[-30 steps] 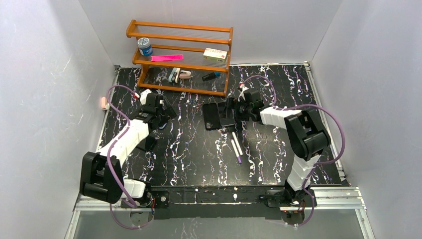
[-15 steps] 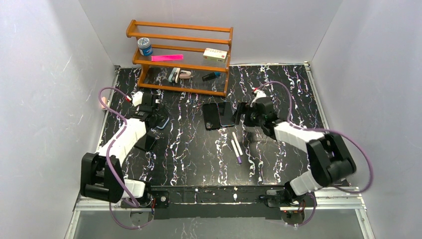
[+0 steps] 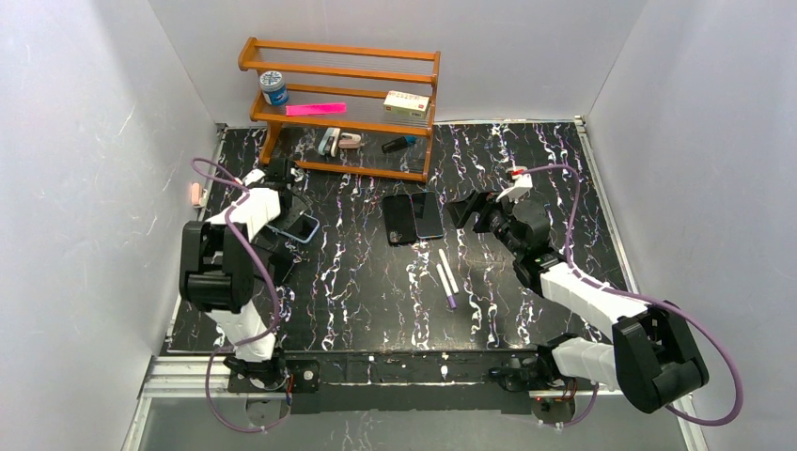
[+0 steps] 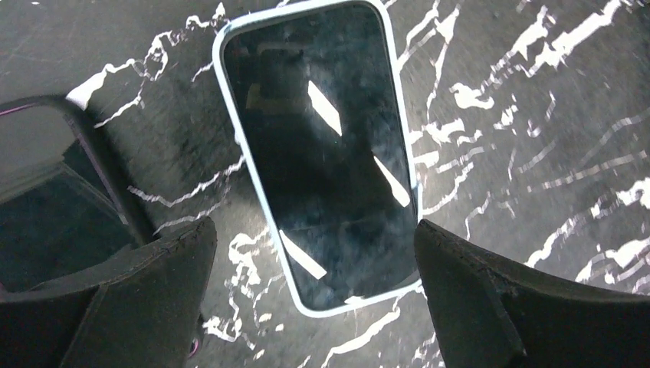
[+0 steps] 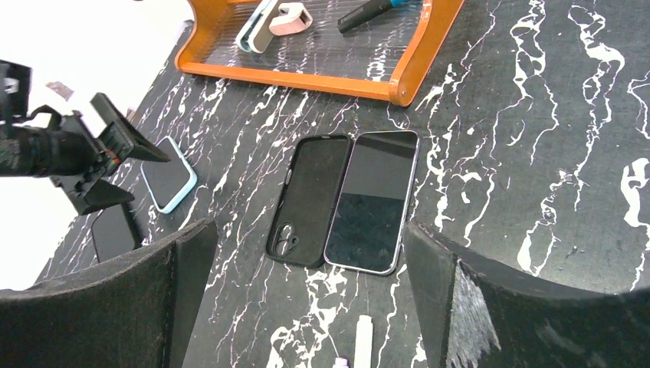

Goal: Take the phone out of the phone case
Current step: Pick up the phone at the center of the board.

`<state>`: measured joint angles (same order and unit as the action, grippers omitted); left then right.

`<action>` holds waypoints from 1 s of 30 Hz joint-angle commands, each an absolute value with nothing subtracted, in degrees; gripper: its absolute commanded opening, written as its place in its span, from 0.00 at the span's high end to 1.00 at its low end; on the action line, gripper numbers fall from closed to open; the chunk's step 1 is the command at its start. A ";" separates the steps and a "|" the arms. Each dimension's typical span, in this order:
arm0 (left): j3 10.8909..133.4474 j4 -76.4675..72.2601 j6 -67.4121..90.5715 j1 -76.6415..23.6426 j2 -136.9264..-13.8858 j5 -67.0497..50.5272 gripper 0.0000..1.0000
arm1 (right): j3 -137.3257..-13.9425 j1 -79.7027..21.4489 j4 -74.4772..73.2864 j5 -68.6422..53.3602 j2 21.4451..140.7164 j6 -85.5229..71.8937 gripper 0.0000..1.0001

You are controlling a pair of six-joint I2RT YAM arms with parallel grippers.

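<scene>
A black phone case (image 3: 399,219) lies open-side up, empty, mid-table, touching a silver-edged phone (image 3: 429,214) that lies screen up on its right; both show in the right wrist view, case (image 5: 306,199) and phone (image 5: 374,201). My right gripper (image 3: 475,211) is open and empty, just right of the phone; in its own view (image 5: 306,307) it sits back from both. A second phone in a light-blue case (image 3: 299,228) lies at the left. My left gripper (image 3: 287,209) hovers open above it, its fingers either side of that phone (image 4: 322,153).
A wooden rack (image 3: 343,103) with small items stands at the back. Two white pens (image 3: 446,277) lie in front of the phone. A dark flat item (image 3: 273,266) lies beside the blue-cased phone, also in the left wrist view (image 4: 46,199).
My right gripper has drawn back to the right, away from the phone and black case. My left arm has folded back toward the left, and its gripper now hangs over the blue-cased phone.
</scene>
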<state>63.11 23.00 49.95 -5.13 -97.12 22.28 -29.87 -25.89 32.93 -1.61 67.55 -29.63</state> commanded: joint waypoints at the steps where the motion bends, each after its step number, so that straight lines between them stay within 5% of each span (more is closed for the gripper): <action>1: 67.34 23.91 52.65 -2.93 -102.09 20.23 0.02 | -29.26 -25.80 39.15 -2.85 65.61 -27.34 0.01; 30: 77.90 32.54 54.91 -1.57 -111.18 25.35 0.02 | -29.28 -25.81 39.15 0.36 67.58 -29.42 0.01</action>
